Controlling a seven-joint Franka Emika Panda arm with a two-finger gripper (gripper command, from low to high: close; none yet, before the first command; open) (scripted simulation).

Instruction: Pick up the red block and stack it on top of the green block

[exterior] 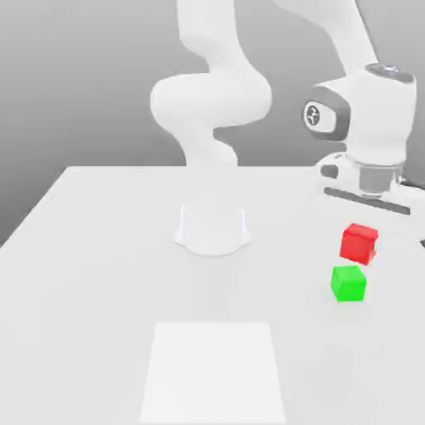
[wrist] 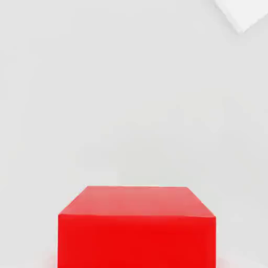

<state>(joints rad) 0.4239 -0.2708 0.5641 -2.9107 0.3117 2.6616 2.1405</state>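
Surface: pale white surface (exterior: 100,274) under a plain grey backdrop, with a lighter square patch (exterior: 213,371) toward 6 o'clock of the arm's base.
Arm: white arm (exterior: 212,108) rises from its round base at the middle of the surface, bends overhead and comes down at 3 o'clock, wrist pointing straight down.
Hand: hand (exterior: 369,212) sits directly above the red block; whether its fingers are spread or closed, I cannot tell, nor whether they hold anything.
Red block: red block (exterior: 359,243) is slightly tilted, just under the hand, at 4 o'clock from the base.
Green block: green block (exterior: 349,283) rests on the surface at 6 o'clock of the red one, very close.
Hand view: red block (wrist: 136,227) appears close up, top face and one side face, with a brighter corner patch (wrist: 243,13) beyond.
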